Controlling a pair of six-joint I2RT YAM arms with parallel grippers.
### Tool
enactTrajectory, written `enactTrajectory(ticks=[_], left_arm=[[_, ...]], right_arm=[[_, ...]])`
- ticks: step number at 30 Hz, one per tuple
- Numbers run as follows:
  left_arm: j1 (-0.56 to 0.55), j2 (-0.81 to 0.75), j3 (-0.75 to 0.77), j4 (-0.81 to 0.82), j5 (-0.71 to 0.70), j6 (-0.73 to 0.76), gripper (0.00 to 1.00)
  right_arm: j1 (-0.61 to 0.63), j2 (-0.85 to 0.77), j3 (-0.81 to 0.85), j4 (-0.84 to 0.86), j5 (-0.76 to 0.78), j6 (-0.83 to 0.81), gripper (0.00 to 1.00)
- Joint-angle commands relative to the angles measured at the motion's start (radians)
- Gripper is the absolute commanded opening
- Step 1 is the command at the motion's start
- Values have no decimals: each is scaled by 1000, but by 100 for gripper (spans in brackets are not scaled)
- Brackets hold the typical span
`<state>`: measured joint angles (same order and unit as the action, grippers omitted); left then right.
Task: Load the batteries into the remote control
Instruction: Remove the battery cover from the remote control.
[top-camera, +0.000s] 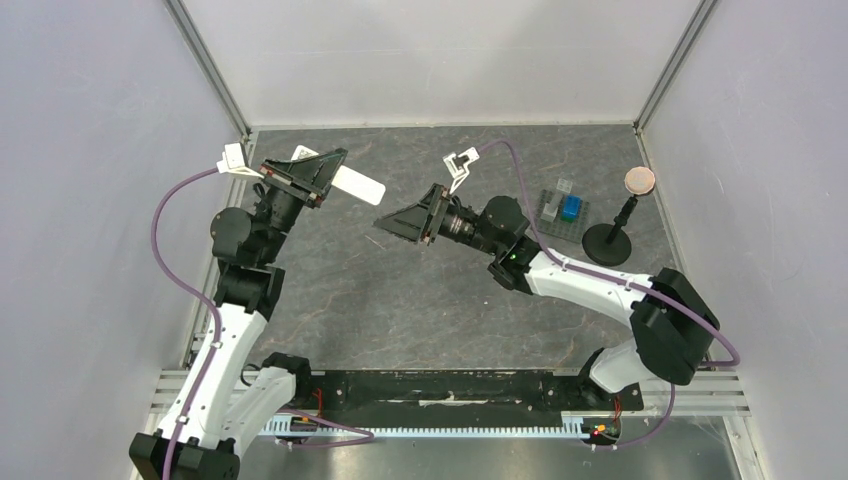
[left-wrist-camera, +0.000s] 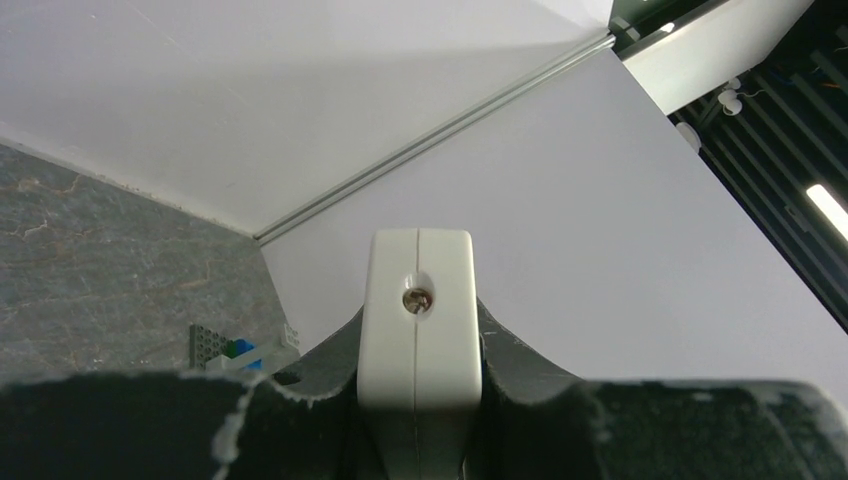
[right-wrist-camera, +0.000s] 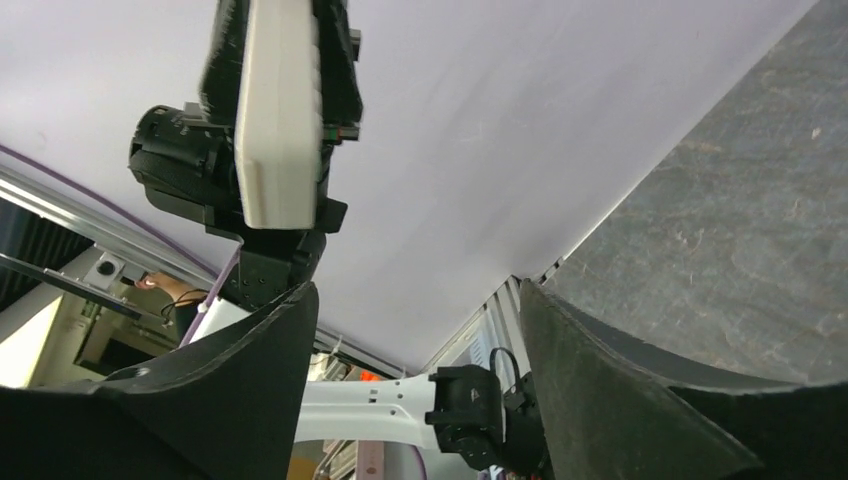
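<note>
The left pincer is clamped on the remote control, its two fingers pressing the flat faces. The right pincer stands wide with nothing between its fingers.

The table is a dark grey surface with a pale marbled vein pattern. Plain white walls close it in on three sides, joined by thin metal corner strips. A ribbed metal rail runs along the near edge. The grey plate, which carries blue and grey blocks, sits on the table's right side. Just beside the plate, further right, stands a black stand topped by a round brown disc.

The remote control is held off the table, well apart from the plate, out to its left and slightly further back. The right pincer hangs between the remote control and the plate, nearer the remote.

The remote is slim and white with rounded corners. Its free end points toward the plate's side of the table. From the left wrist that end face shows a seam down its middle and a small round window. From the right wrist one long edge shows, blurred.
</note>
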<state>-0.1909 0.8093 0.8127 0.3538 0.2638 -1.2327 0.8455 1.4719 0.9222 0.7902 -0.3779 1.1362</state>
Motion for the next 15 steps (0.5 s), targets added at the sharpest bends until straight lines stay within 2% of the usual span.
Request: enactTrajectory(ticks=[1,8,15], left_arm=[[4,-21,34,21,7,-17,2],[4,-43,31,13,43,-56,2],[4,-59,72,-21,71,-30,2]], right_arm=[[-5,-11,98,42,-9,-40,80],[-5,76,261,-6,19,-36,81],[-5,154,372,-86,1,-39,71]])
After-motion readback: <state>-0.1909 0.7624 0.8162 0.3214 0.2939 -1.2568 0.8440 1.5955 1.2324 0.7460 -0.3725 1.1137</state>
